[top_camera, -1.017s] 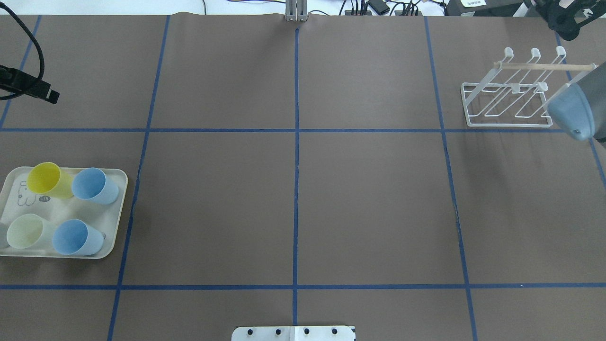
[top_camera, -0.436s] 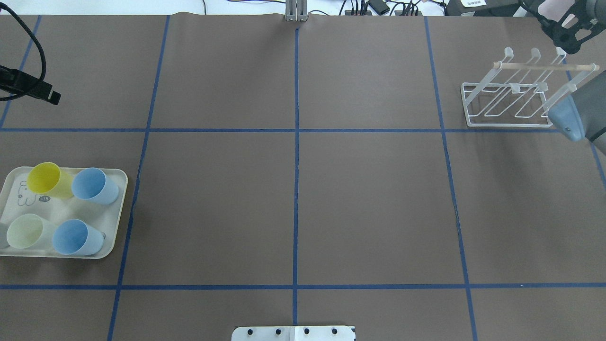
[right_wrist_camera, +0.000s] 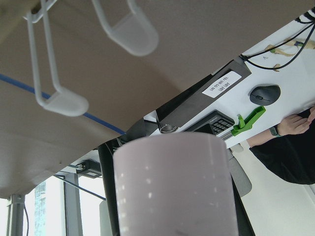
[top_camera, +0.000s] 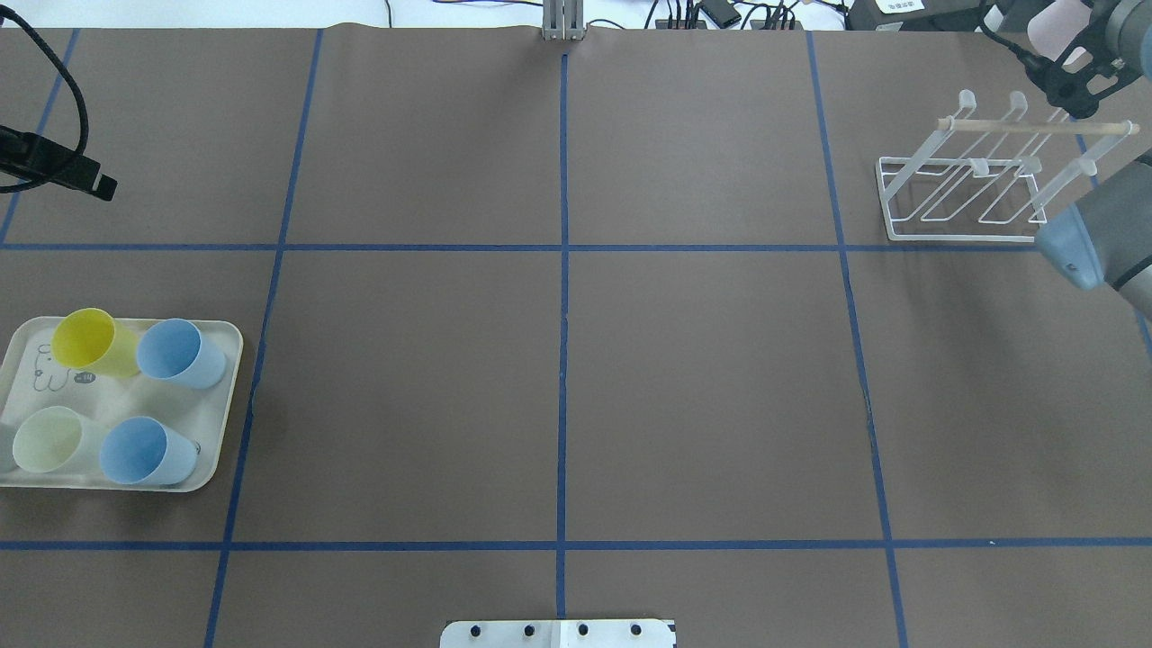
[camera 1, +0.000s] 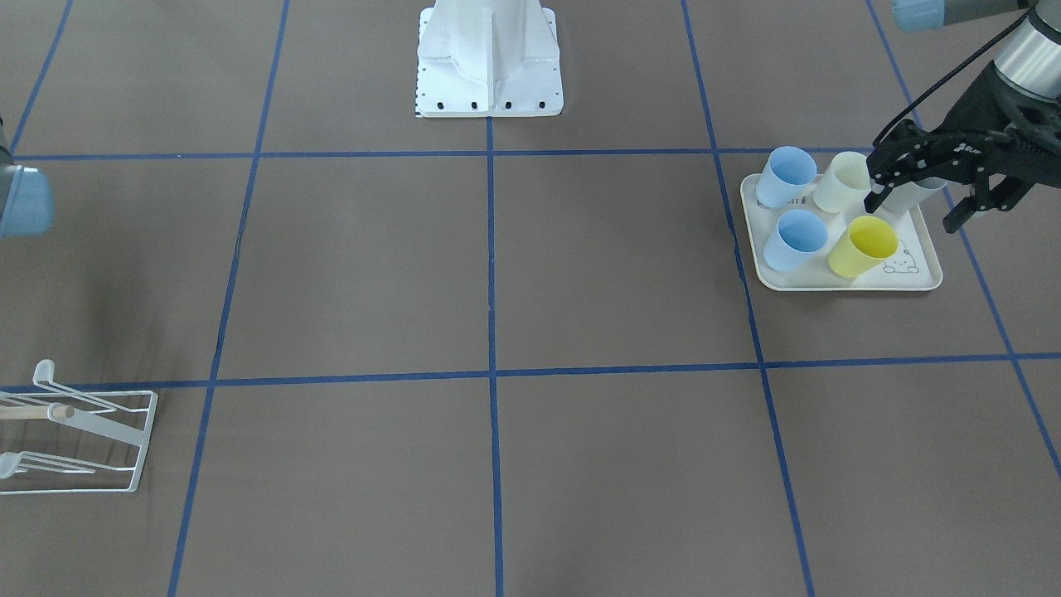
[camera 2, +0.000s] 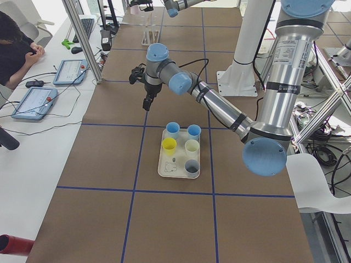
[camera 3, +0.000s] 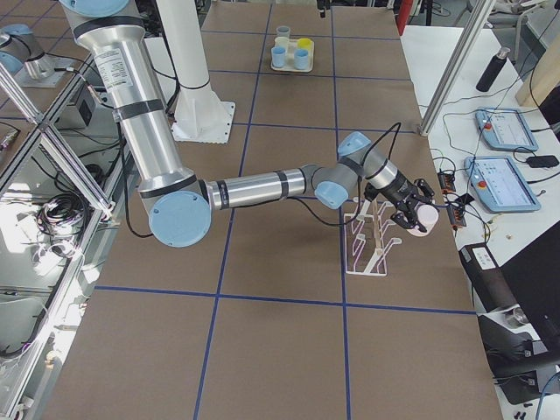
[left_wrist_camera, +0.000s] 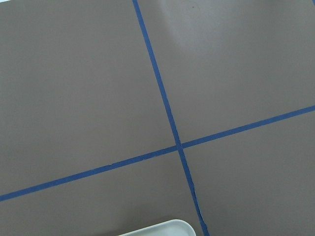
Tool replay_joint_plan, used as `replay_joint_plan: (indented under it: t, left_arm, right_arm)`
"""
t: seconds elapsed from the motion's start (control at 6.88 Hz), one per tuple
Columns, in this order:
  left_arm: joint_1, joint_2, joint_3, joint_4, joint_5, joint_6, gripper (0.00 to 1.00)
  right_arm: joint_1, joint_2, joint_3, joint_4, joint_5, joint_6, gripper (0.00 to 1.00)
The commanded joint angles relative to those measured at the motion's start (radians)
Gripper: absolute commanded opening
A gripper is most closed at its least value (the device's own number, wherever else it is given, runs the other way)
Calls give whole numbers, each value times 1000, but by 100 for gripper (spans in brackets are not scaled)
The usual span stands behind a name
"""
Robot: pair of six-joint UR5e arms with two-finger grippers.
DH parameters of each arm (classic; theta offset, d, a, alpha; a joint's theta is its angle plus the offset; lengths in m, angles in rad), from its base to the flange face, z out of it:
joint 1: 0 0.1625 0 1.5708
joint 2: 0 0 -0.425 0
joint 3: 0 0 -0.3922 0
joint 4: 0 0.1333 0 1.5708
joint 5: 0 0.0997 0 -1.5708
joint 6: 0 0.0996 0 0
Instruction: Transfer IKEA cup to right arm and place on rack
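Note:
My right gripper (camera 3: 411,213) is shut on a pale pinkish-white IKEA cup (right_wrist_camera: 172,191), held in the air just beyond the far end of the white wire rack (top_camera: 963,202). The right wrist view shows that cup filling the lower middle, with two rack prongs (right_wrist_camera: 64,103) above and to its left. The cup (camera 3: 423,220) hangs beside the rack (camera 3: 367,243), apart from its prongs. My left gripper (camera 1: 910,214) stands open and empty, raised over the table beyond the tray.
A cream tray (top_camera: 216,450) at the left holds a yellow cup (top_camera: 90,342), two blue cups (top_camera: 180,353) and a pale green one (top_camera: 49,439). The right arm's wrist (top_camera: 1075,247) overhangs the rack's near corner. A person sits at the table's far side (right_wrist_camera: 290,147).
The right wrist has shifted by the rack's far end and the pale cup now shows at the top right. The right wrist joint slid toward the near side, uncovering more of the rack's right end. The left arm barely moved.

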Motion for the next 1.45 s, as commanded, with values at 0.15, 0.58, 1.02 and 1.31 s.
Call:
replay_joint_plan:
  t: [0.15,0.58,1.02,1.31]
  left_arm:
    - [2,0,0,0,-2,0,100]
    - [2,0,2,0,-2,0,100]
    - [2,0,9,-2,-2,0,100]
    - [2,0,11,-2,-2,2,100]
  right_arm:
    - [-56,-2,23,-13,-41,16,23]
    - [-76,-41,47,-13,-39,27,25]
    - [-88,-65,86,-24,-36,27,27]
    - [-102,-68,83,-24,-41,27,31]
